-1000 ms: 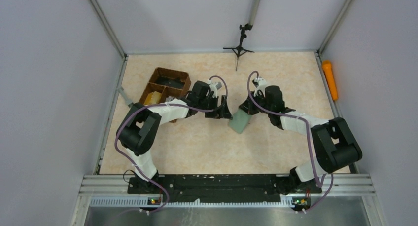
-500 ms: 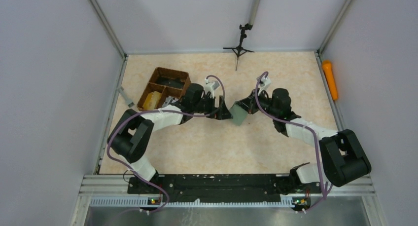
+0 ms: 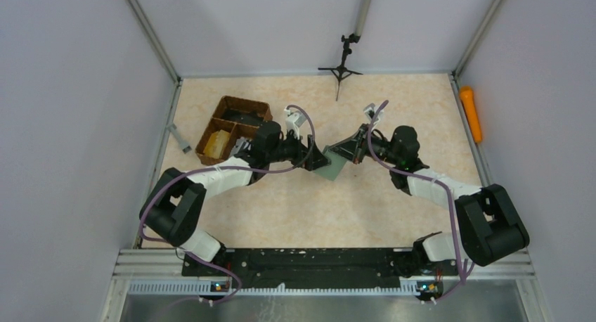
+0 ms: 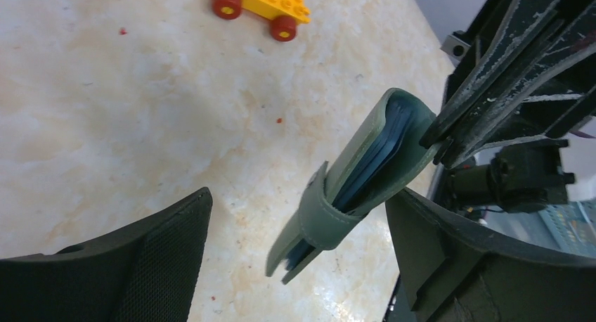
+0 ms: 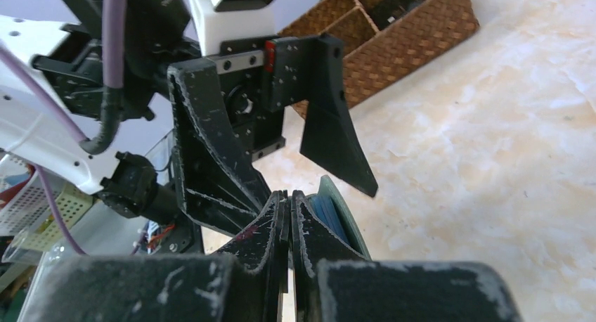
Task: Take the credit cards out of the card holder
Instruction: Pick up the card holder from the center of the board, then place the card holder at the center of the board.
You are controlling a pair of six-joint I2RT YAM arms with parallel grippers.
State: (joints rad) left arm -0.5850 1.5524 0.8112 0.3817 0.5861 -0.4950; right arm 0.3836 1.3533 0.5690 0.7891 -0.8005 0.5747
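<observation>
We pinch the flat grey-green folding card holder [image 4: 330, 209] at mid-table in our clenched right gripper [image 4: 437, 138], left gripper [image 3: 315, 157] spread wide around it, the thin blue-edged credit cards [image 4: 376, 157] all inside, none removed yet.

Robot lab cell: grey partition walls [image 3: 63, 125], aluminium rail [image 3: 316, 255], mini tripod [image 3: 341, 67].

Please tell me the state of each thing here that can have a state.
card holder, held up and tilted, slightly open, blue-grey inside showing
right gripper, shut on the card holder's edge
left gripper, open, one finger on each side of the card holder
credit cards, none seen outside
wicker tray, upright, yellow block in one compartment
</observation>
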